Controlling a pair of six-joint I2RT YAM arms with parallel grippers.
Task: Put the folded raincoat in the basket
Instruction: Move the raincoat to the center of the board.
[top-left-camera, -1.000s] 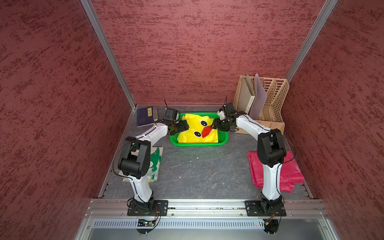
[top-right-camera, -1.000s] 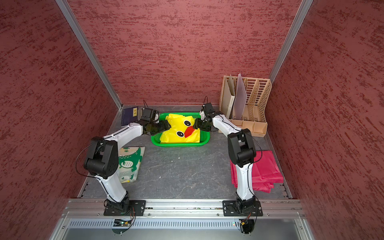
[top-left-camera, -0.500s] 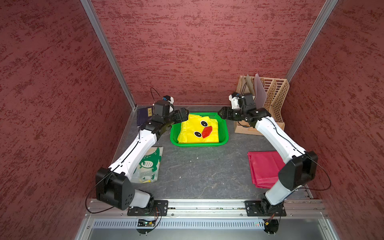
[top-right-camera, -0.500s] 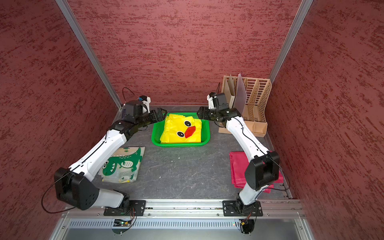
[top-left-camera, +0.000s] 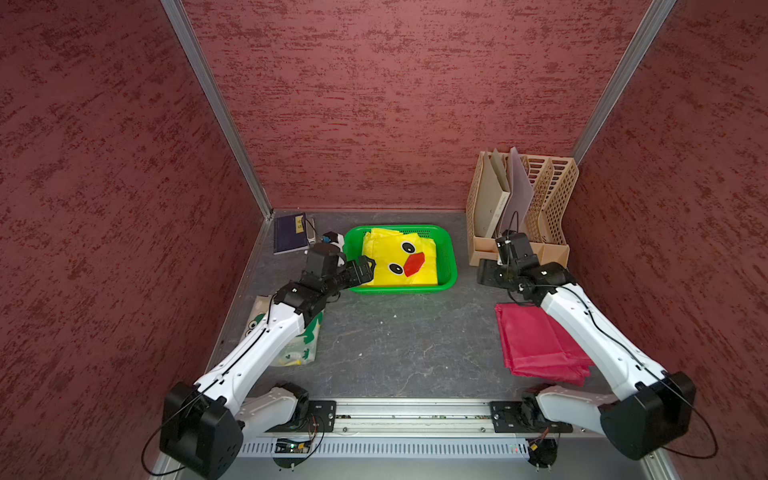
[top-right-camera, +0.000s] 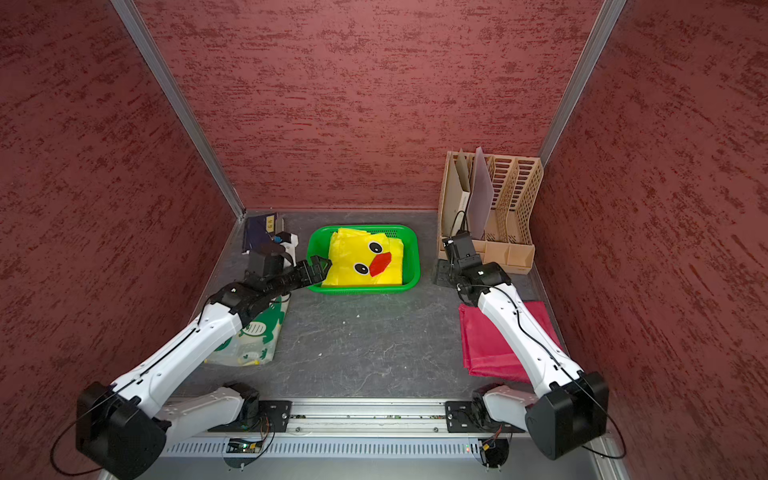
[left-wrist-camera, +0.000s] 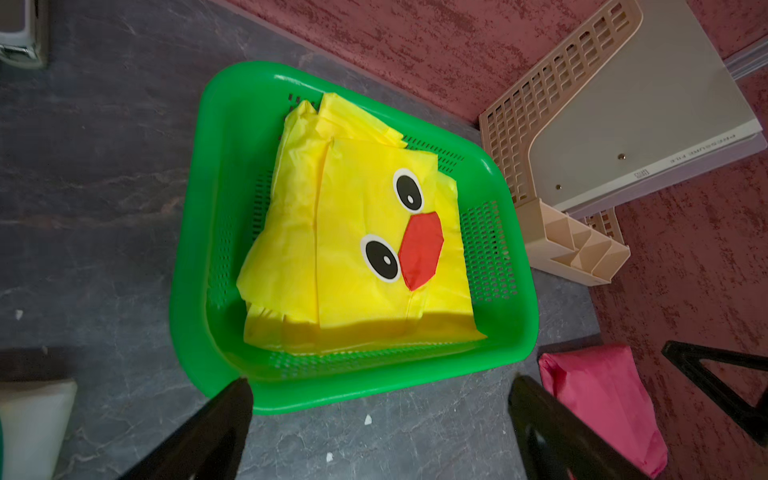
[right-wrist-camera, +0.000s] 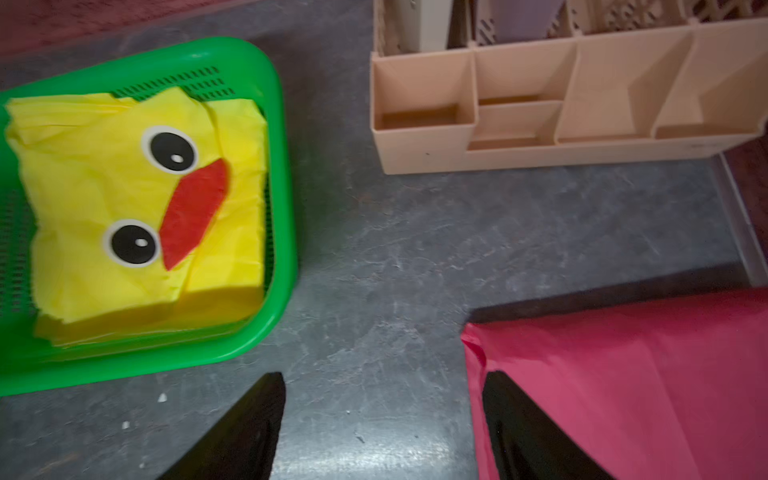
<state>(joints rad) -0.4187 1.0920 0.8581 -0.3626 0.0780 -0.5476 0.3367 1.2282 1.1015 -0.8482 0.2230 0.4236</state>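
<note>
The folded raincoat (top-left-camera: 399, 257) (top-right-camera: 365, 257) is yellow with a duck face and lies flat inside the green basket (top-left-camera: 451, 266) (top-right-camera: 413, 257) near the back wall. My left gripper (top-left-camera: 368, 264) (top-right-camera: 320, 266) hovers over the basket's left front corner, open and empty. In the left wrist view the gripper (left-wrist-camera: 380, 384) frames the basket (left-wrist-camera: 199, 232) rim and the raincoat (left-wrist-camera: 353, 232). My right gripper (top-left-camera: 484, 276) (top-right-camera: 442, 274) is open and empty, to the right of the basket. The right wrist view shows this gripper (right-wrist-camera: 382, 378) over bare floor, with the raincoat (right-wrist-camera: 137, 199) and basket (right-wrist-camera: 282, 166) off to one side.
A tall beige file organizer (top-left-camera: 523, 208) stands at the back right. A folded red cloth (top-left-camera: 536, 345) lies under the right arm. A dinosaur-print folded sheet (top-left-camera: 299, 345) lies under the left arm, and a dark blue book (top-left-camera: 291, 232) sits in the back left corner.
Both grippers were at the raincoat's sides in the basket; they have drawn back and apart, away from it. The right jaws have spread wider. The raincoat stays in the basket.
</note>
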